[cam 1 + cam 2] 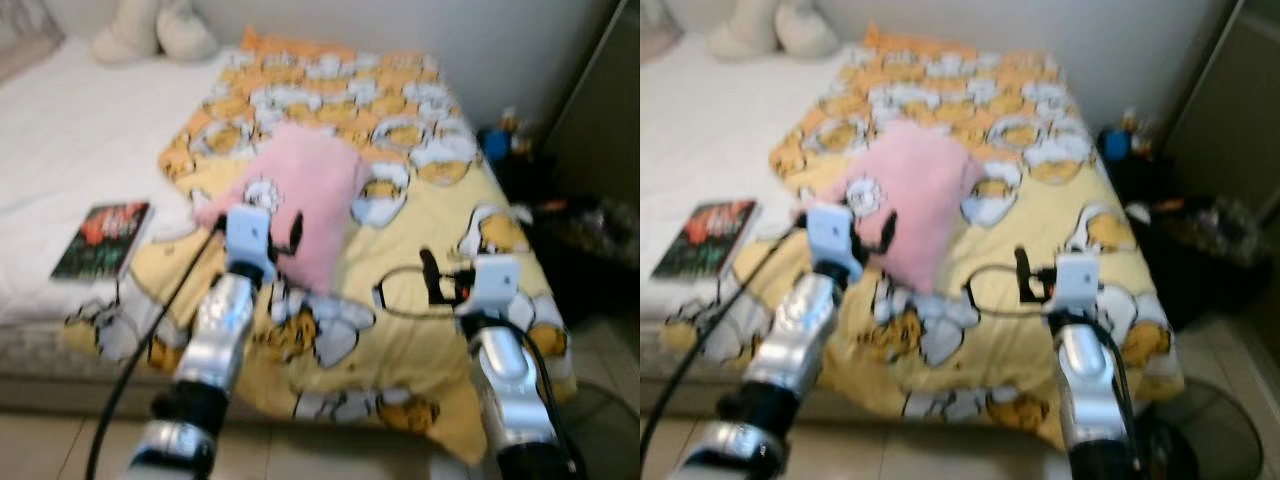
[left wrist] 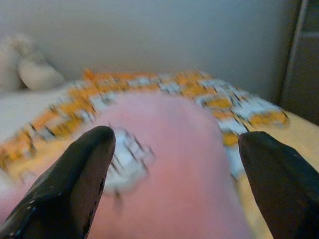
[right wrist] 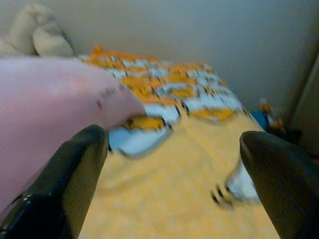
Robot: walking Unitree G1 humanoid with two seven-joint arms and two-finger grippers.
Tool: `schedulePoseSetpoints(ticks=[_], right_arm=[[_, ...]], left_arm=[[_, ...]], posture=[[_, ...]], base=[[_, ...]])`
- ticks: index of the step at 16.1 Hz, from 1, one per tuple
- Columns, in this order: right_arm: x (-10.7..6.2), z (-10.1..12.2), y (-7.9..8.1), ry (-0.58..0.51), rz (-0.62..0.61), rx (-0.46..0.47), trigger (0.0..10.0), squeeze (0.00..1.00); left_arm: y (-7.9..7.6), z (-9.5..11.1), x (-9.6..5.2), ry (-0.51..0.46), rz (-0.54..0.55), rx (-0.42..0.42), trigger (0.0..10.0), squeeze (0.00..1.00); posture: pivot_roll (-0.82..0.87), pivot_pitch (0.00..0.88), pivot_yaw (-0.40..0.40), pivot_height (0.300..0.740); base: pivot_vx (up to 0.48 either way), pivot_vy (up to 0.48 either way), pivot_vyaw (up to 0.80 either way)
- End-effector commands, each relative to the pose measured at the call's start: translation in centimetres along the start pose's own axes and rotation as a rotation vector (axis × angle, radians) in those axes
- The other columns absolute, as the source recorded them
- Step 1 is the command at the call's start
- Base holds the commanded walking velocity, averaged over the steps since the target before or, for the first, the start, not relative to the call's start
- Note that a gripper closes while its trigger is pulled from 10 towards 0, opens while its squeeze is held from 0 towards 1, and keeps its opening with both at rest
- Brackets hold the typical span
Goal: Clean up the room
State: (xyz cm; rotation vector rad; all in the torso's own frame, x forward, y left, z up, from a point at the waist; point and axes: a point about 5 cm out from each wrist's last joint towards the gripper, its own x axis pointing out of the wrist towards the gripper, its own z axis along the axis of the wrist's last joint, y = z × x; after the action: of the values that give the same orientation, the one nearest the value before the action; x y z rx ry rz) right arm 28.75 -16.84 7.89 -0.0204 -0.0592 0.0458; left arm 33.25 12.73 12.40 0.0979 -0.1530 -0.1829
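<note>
- A pink pillow (image 1: 300,205) lies on the yellow cartoon-print blanket (image 1: 420,300) that covers the right part of the bed (image 1: 70,150), roughly in the middle of the blanket.
- Its long axis runs diagonally, from the near left corner toward the far right; its broad far end points toward the wall.
- The left gripper (image 1: 283,233) hangs at the pillow's near edge. In the left wrist view its two black fingers (image 2: 75,184) stand spread wide, with the pink fabric in the gap between them; whether they touch it cannot be told through the blur.
- The right gripper (image 1: 432,275) hovers above bare blanket, to the right of the pillow and apart from it; its fingers (image 3: 65,184) are likewise parted, grasping nothing.
- A book (image 1: 102,238) with a dark cover lies on the white sheet at the left.
- Pale cushions (image 1: 155,30) sit at the far end of the bed.
</note>
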Motion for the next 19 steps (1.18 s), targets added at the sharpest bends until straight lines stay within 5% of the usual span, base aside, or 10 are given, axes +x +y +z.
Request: schedulePoseSetpoints(ticks=[1,8,12,14,16,18,19], right_arm=[[0.8,1.9,0.9,-0.077,0.025,-0.005,10.0,0.0],[2.3,3.2,0.1,-0.101,-0.009,0.053,10.0,0.0],[6.8,6.9,-0.8,-0.086,-0.005,0.315,10.0,0.0],[7.6,7.1,-1.7,-0.074,-0.034,0.285,10.0,0.0],[6.2,8.4,-1.8,-0.173,-0.039,0.069,10.0,0.0],[0.8,7.0,-1.9,-0.189,-0.088,-0.087,10.0,0.0],[-1.9,5.4,-1.8,-0.14,-0.108,-0.101,10.0,0.0]], left_arm=[[2.0,2.2,0.7,-0.089,0.068,0.04,10.0,0.0],[2.2,3.6,3.7,-0.015,0.018,0.067,10.0,0.0],[7.0,10.2,7.9,-0.031,0.101,0.124,10.0,0.0],[7.3,11.4,8.6,-0.016,0.045,0.148,10.0,0.0],[6.7,10.2,7.8,-0.014,-0.019,0.157,10.0,0.0],[4.2,6.2,3.6,-0.051,-0.067,-0.001,10.0,0.0],[3.4,4.2,1.2,-0.02,-0.063,0.015,10.0,0.0]], posture=[[0.03,0.0,0.004,0.74],[0.04,0.0,-0.002,0.74],[0.03,0.0,0.016,0.74],[0.04,0.0,0.021,0.74],[0.02,0.0,0.029,0.74],[0.02,0.0,0.015,0.74],[0.02,0.0,0.014,0.74]], base=[[0.439,0.0,0.0],[0.104,0.382,0.0],[0.174,0.08,0.0],[0.0,0.0,0.0],[0.0,0.0,0.0],[0.0,0.0,0.0],[0.0,0.0,0.0]])
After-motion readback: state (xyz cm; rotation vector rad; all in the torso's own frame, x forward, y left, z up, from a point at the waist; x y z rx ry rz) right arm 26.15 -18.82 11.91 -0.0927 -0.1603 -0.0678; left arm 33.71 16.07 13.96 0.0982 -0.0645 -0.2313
